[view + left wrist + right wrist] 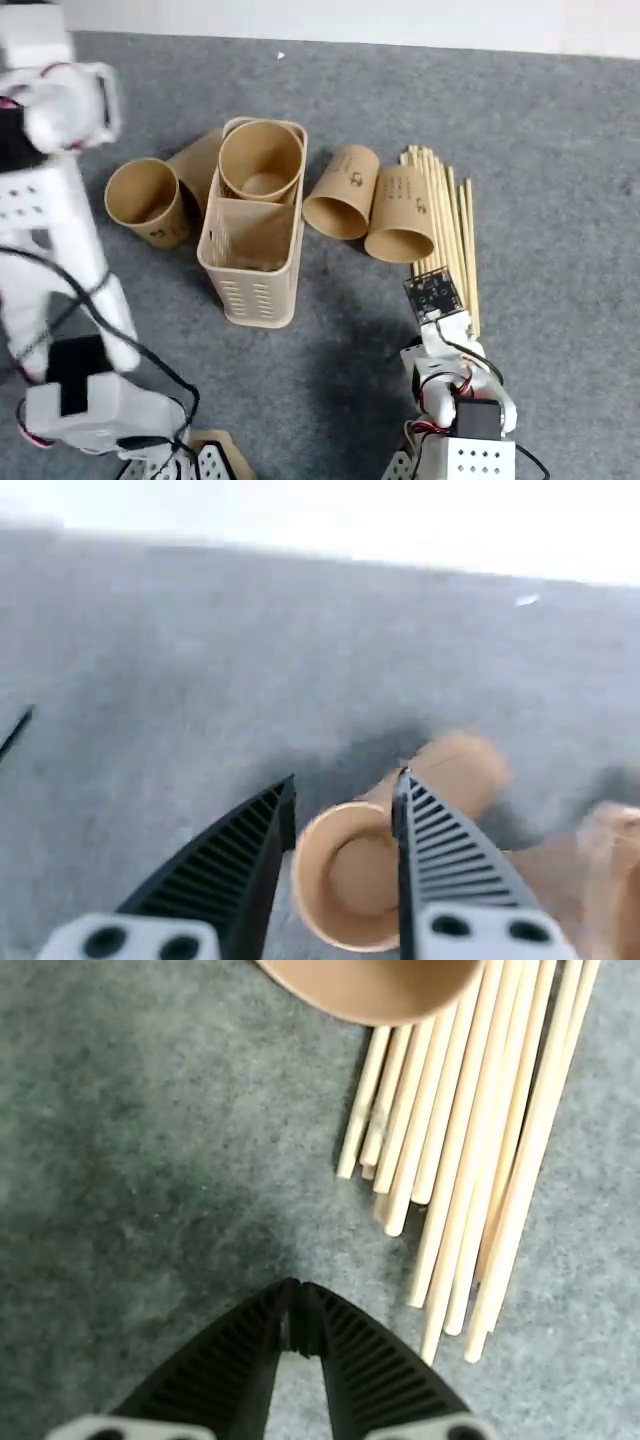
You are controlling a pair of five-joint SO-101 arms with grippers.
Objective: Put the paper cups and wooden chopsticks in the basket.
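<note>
Pressed together over bare grey desk [120, 1140], the right tool [296, 1290] is seen with its jaws closed on nothing, just beside the near ends of the wooden chopsticks [470, 1160]. These chopsticks are laid in a loose bundle on the right side of the desk, running toward its far edge. The right-hand cup [401, 213] is laid on its side, partly over the bundle. The second cup [343, 192], also on its side, is laid touching it, between it and the basket [250, 270]. The basket is set upright near the middle of the desk, and the standing cup [262, 160] is held mouth up in its far compartment. The leaning cup [195, 160] is laid against the basket's left wall. The leftmost cup [147, 203] is found just beside that one. The left tool [346, 778] is held spread above the leftmost cup, whose mouth is turned toward the left wrist camera. No finger [440, 850] touches the rim.
</note>
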